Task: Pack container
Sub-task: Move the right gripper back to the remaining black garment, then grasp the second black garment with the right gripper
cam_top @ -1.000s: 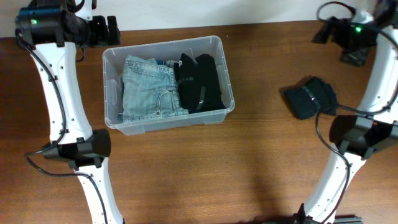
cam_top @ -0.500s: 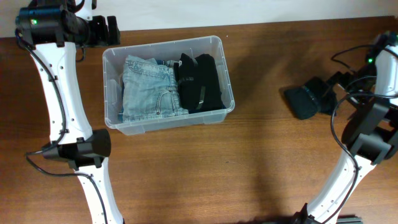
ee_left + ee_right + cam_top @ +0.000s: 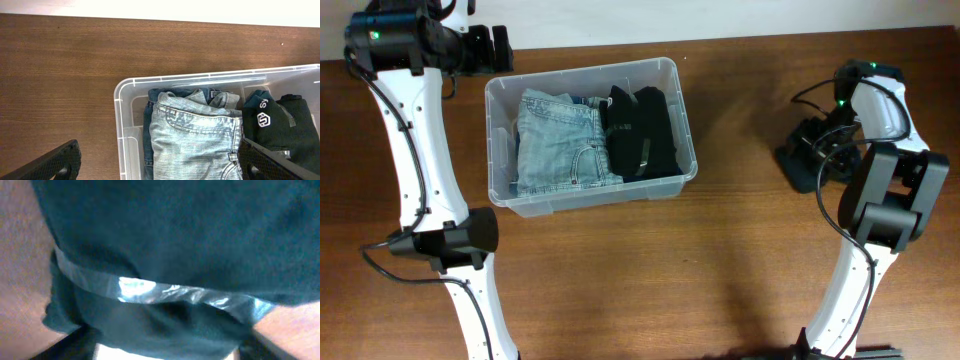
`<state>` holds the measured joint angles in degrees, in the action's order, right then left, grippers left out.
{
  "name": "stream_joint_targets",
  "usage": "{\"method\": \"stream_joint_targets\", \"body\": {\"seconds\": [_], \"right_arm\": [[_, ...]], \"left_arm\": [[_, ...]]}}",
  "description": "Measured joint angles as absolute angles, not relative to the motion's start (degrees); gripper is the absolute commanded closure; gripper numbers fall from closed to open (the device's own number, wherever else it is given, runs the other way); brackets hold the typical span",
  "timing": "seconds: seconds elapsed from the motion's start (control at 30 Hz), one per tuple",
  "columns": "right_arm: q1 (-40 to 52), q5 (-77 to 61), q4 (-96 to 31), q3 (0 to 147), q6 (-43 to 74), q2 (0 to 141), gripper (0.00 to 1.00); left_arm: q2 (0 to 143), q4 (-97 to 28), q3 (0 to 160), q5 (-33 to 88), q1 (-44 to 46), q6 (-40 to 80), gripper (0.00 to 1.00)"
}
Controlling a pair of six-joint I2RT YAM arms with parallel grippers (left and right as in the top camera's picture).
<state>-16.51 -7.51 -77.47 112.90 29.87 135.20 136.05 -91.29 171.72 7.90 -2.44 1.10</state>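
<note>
Looking down the right wrist cam: dark folded garment point(image 3: 170, 235) fills the frame, with a glossy band point(image 3: 150, 287) across it and wood showing at both edges. Overhead puts the right gripper point(image 3: 820, 150) down on it, right side of the table point(image 3: 740, 250). Can't tell how wide the jaws stand or whether they've got cloth; the fingertips barely show.

Risks, my read:
- A pinch on the top layer only would let the bundle unfold or drop on the carry.
- The band looks slick, so the pads could slide off it.
- Room in the bin is tight, so the garment could snag the rim or sit proud.

Further over, the container point(image 3: 590, 198) sits left of centre, well apart from that garment. It's clear plastic with rounded corners, upright, no lid. Folded jeans point(image 3: 560, 140) fill its left half, with a black garment point(image 3: 642, 130) touching them on the right, so the floor is mostly covered.

Far corner: left gripper point(image 3: 492, 48), jaws wide, holding nothing, just beside the container's back-left corner.
</note>
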Motion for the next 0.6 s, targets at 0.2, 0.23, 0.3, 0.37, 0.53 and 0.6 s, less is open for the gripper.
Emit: {"method": "stream_joint_targets", "body": {"seconds": [0.2,0.23,0.3,0.37,0.53,0.6], "right_arm": [[-16.45,-4.93,-77.73,112.9,29.52,135.17,0.65],[-16.45,-4.58,-77.73,112.9,28.82,135.17,0.67],[-16.45,-4.03,-77.89,112.9,27.51,135.17,0.78],[-16.45,-3.68,-78.48,112.92,26.06,135.17,0.81],[-16.34,-2.63,-85.03,116.2,20.8,135.2,0.81],[-16.12,-2.37,-88.07,120.57,18.55,135.17,0.81]], "left_arm": [[136.05,-91.29,171.72,7.9,-2.44,1.13,0.01],[136.05,-91.29,171.72,7.9,-2.44,1.13,0.01],[136.05,-91.29,171.72,7.9,-2.44,1.13,0.01],[136.05,-91.29,171.72,7.9,-2.44,1.13,0.01],[136.05,-91.29,171.72,7.88,-2.44,1.13,0.01],[136.05,-91.29,171.72,7.9,-2.44,1.13,0.01]]}}
